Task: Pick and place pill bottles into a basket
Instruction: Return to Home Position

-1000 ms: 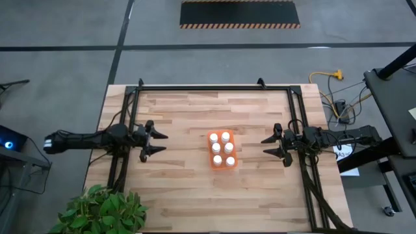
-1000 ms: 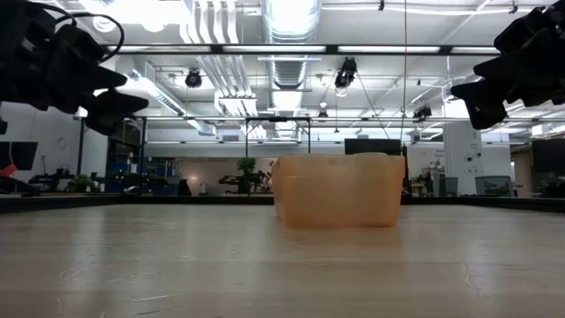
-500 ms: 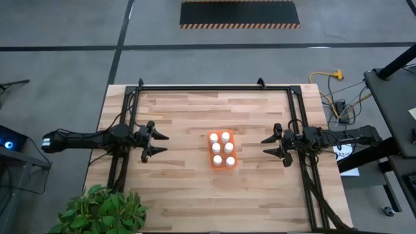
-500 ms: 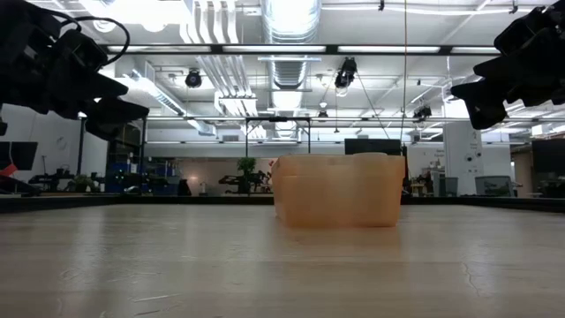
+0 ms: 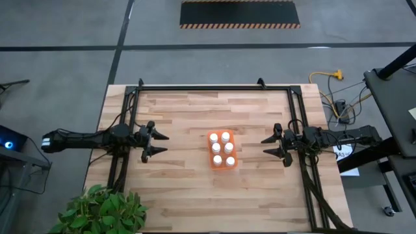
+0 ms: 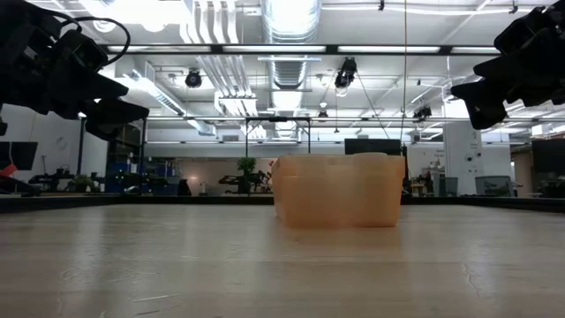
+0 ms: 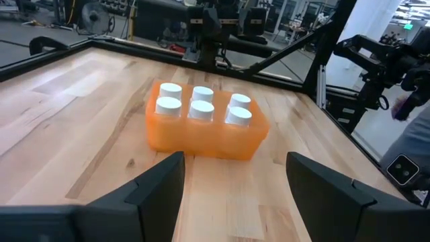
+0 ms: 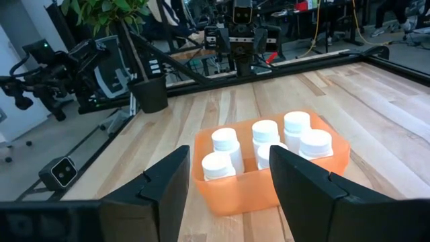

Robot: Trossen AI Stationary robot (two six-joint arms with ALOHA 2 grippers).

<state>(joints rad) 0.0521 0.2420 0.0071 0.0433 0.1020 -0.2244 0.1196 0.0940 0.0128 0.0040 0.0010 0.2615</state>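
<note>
The orange basket stands on the table's middle, with several white-capped pill bottles upright inside it. It also shows in the left wrist view, the right wrist view and the low view. My left gripper is open and empty, raised above the table left of the basket. My right gripper is open and empty, raised right of the basket. Both point at the basket.
A black frame runs along the table's far edge and down both sides. A green plant stands at the near left corner. Bare wood lies all around the basket.
My left gripper has hardly moved. The basket and bottles have stayed in place.
</note>
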